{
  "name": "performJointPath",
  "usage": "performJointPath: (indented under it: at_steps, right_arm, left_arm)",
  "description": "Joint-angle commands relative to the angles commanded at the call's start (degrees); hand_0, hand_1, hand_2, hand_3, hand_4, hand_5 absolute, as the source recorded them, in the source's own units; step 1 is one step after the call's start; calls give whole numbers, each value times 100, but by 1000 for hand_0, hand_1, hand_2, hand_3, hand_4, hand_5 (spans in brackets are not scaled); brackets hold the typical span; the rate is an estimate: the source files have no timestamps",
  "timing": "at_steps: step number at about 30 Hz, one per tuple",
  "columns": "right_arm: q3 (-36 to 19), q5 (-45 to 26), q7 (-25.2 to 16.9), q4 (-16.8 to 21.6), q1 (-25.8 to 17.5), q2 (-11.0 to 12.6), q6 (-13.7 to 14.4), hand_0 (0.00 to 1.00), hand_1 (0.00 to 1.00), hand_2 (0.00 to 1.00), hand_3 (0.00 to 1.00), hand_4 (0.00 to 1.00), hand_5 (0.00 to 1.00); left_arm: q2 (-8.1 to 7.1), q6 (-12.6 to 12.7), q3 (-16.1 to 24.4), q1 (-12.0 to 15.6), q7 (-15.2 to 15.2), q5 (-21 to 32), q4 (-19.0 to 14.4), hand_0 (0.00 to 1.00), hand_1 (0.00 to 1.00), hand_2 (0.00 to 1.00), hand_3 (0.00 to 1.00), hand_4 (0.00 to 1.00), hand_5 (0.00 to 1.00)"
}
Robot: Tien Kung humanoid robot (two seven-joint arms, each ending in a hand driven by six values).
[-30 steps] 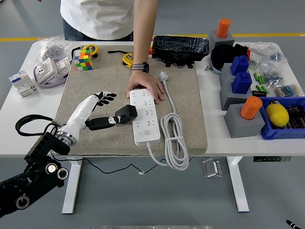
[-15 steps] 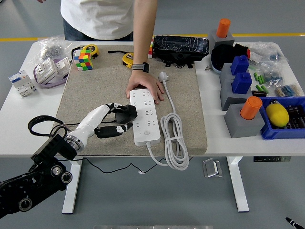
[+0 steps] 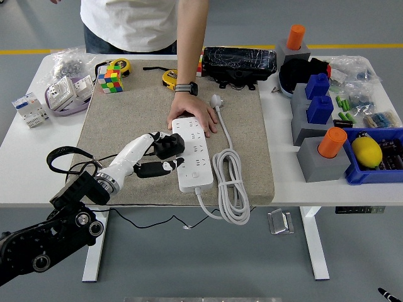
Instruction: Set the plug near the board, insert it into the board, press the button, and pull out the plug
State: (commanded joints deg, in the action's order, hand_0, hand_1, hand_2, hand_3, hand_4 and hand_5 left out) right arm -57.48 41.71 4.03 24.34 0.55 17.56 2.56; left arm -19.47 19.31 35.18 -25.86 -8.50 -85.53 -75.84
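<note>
Since approx. 1 s ago the left hand has moved right and down across the mat, closing in on the black plug beside the board's mid-left edge. Fingers are curled round the plug, which now sits at/over the white power board, touching it; can't tell if the pins are in. A person's hand presses flat on the board's far end, w/ the white cord coiled just right.
</note>
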Motion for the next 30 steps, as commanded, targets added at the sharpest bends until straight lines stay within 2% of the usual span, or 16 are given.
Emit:
performJointPath:
  at_steps: [15,30]
  right_arm:
    - [-21,-6,2,7,-4,1,-5,615,668,640,572,979,586]
    - [-21,-5,4,8,-16,8,-9,614,667,639,572,979,586]
  left_arm:
    - [210,-111,-228,-378,-24,170,11,796,808,775,747,786,536]
    - [233,-145,-229,-421,-48,169,-76,793,804,768,738,784,540]
